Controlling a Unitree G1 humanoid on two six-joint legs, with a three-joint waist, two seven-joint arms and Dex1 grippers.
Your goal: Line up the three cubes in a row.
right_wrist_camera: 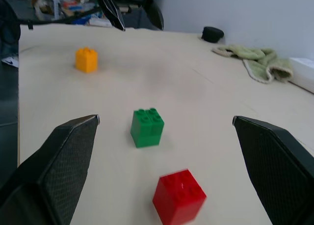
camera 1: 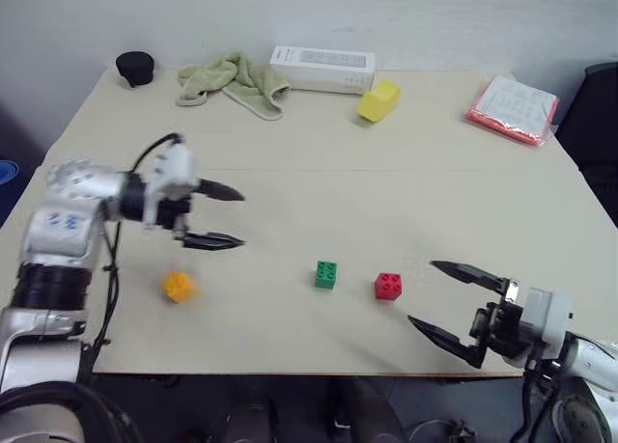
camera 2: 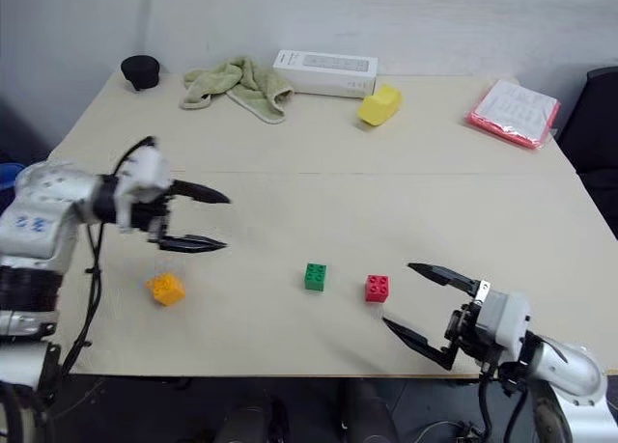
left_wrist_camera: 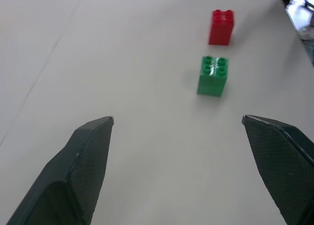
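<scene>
Three studded cubes rest on the beige table (camera 1: 319,182) near its front edge: the orange cube (camera 1: 178,286) at the left, the green cube (camera 1: 326,274) in the middle and the red cube (camera 1: 388,286) just right of it. Green and red stand close together; orange sits well apart to the left. My left gripper (camera 1: 224,217) hovers open above and slightly right of the orange cube, holding nothing. My right gripper (camera 1: 436,295) is open at the front right, its fingers pointing toward the red cube (right_wrist_camera: 179,196) with a small gap between.
At the back of the table lie a black round object (camera 1: 135,68), a green cloth (camera 1: 232,81), a white box (camera 1: 323,69), a larger yellow block (camera 1: 378,100) and a red-edged pad (camera 1: 514,108) at the right.
</scene>
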